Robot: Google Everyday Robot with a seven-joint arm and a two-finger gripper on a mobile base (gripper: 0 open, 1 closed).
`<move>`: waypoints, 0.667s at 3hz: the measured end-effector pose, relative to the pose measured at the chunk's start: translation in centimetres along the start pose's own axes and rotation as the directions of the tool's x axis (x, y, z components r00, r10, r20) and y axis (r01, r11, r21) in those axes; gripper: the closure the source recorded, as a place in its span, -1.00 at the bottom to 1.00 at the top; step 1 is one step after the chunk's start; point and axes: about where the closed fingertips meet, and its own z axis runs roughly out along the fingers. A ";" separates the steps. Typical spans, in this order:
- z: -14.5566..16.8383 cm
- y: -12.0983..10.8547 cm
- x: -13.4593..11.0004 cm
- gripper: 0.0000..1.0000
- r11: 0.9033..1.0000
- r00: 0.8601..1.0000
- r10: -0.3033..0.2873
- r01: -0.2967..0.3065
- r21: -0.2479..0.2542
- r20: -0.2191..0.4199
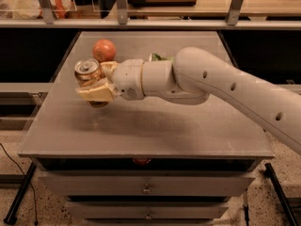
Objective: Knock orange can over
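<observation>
Reaching out from the end of the big white arm [211,86], the tool [96,81] hangs low over the tabletop [155,131]. It is pressed right up against the orange can [88,72]. The tool is squeezing the can, not just touching it. The can is at the tip of the tool and it leans, with its silver top tipped up. Just past the tool sits a round fruit [104,50]. Behind the arm peeks a green bag [159,57]. Below the tabletop are drawers [146,188].
</observation>
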 end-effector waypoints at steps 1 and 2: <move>-1.7 -0.4 -2.2 1.00 0.998 0.996 -0.069 0.069 0.011 -0.055; -2.6 -0.3 -4.4 1.00 0.987 0.967 -0.160 0.158 -0.026 -0.197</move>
